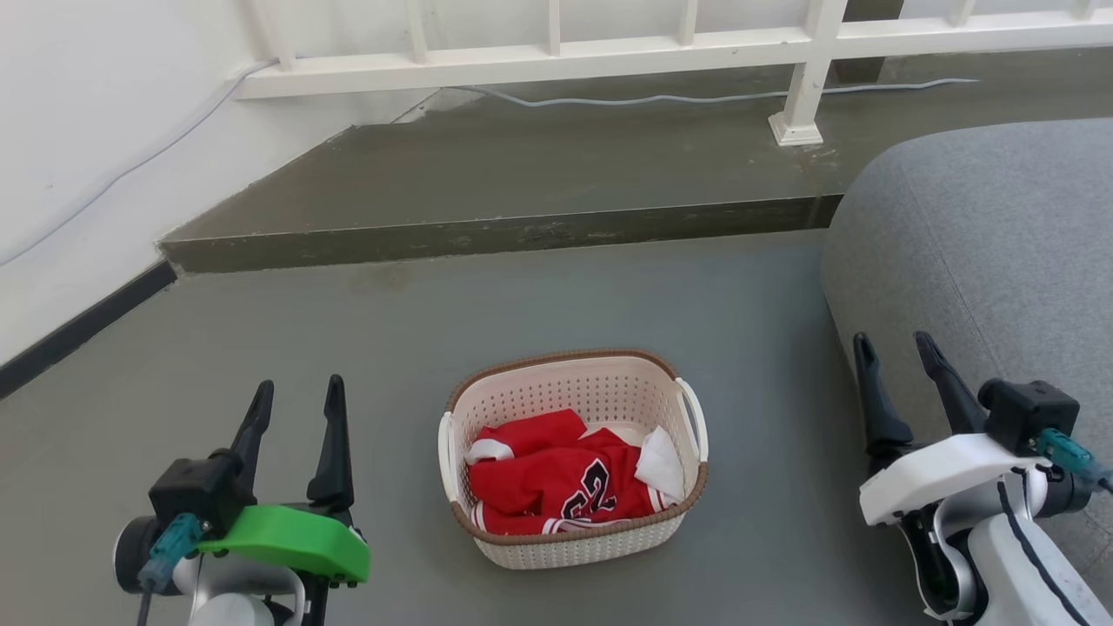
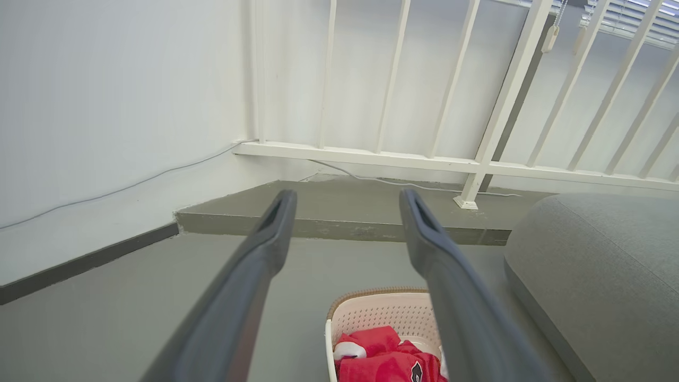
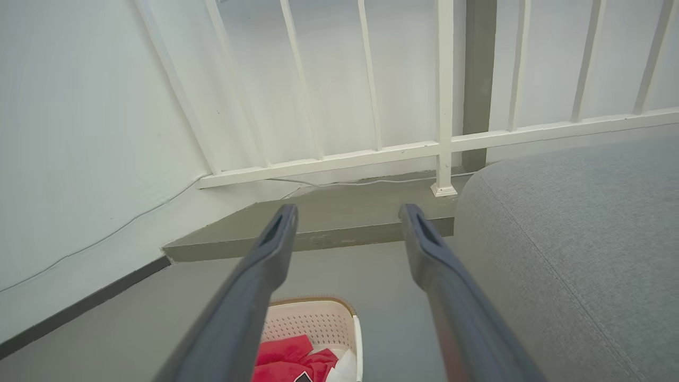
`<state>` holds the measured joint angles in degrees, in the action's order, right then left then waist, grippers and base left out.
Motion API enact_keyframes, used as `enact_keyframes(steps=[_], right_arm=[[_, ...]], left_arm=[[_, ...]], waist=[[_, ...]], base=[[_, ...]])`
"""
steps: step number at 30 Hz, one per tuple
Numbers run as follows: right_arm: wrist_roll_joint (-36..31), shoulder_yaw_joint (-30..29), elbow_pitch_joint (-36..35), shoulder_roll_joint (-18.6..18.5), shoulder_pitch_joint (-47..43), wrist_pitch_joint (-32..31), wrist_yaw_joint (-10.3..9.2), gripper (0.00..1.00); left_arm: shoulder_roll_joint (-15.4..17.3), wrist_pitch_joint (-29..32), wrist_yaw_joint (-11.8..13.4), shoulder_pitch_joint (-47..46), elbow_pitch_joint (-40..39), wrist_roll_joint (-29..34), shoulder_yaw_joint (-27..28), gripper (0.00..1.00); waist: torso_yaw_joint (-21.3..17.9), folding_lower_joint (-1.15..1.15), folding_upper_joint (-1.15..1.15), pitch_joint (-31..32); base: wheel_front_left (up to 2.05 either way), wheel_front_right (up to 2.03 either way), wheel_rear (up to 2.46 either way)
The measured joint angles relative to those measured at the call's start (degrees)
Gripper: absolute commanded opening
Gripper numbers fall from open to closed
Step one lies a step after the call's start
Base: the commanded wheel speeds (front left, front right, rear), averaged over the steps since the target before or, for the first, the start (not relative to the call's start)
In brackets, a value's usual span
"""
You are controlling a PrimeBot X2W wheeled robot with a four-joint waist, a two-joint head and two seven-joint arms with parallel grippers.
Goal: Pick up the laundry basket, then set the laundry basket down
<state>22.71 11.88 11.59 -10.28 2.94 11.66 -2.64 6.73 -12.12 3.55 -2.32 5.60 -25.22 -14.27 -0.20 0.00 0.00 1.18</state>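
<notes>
Laundry basket (image 1: 569, 549) stands upright on the grey floor (image 1: 348, 330), roughly midway between the two arms and touched by neither. Brown rim runs round the top, with a white handle on each short side. Inside lies a crumpled red jersey (image 1: 556, 478) with black-and-white lettering, and a white cloth (image 1: 661, 461) rests against the right-hand inner wall. Left claw (image 1: 299, 384) hovers to the basket's left, fingers spread apart and holding nothing; green cover plate on its wrist. In the left wrist view the basket sits low between the two spread fingers, well below the tips. Right claw (image 1: 891, 339) hovers to the basket's right, fingers likewise apart and empty, white cover plate on its wrist, tips showing against the edge of a grey upholstered sofa (image 1: 983, 243). In the right wrist view the basket appears at the bottom edge, partly behind the left-hand finger. Beyond the basket the floor rises in a low step (image 1: 522, 174); a white railing (image 1: 556, 52) stands on it, with a pale cable (image 1: 652, 98) trailing along its base. White wall at left.
</notes>
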Motion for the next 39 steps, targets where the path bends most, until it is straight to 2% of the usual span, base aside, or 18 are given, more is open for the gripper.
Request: enact_keyframes(steps=[14, 39], right_arm=[[-8.75, 1.02, 0.18, 0.32, -0.91, 2.61, -0.99, 1.00], [-9.71, -0.64, 1.05, 1.52, -1.24, 2.68, -0.36, 1.00]], left_arm=[[-0.41, -2.19, 1.52, 1.48, -0.56, 9.39, -1.00, 1.00], [-1.31, -2.31, 1.68, 1.76, 0.98, 9.54, 0.03, 1.00]], waist=[[-0.05, 0.00, 0.00, 0.24], [-0.06, 0.00, 0.00, 0.13]], base=[[0.00, 0.00, 0.00], [0.00, 0.00, 0.00]])
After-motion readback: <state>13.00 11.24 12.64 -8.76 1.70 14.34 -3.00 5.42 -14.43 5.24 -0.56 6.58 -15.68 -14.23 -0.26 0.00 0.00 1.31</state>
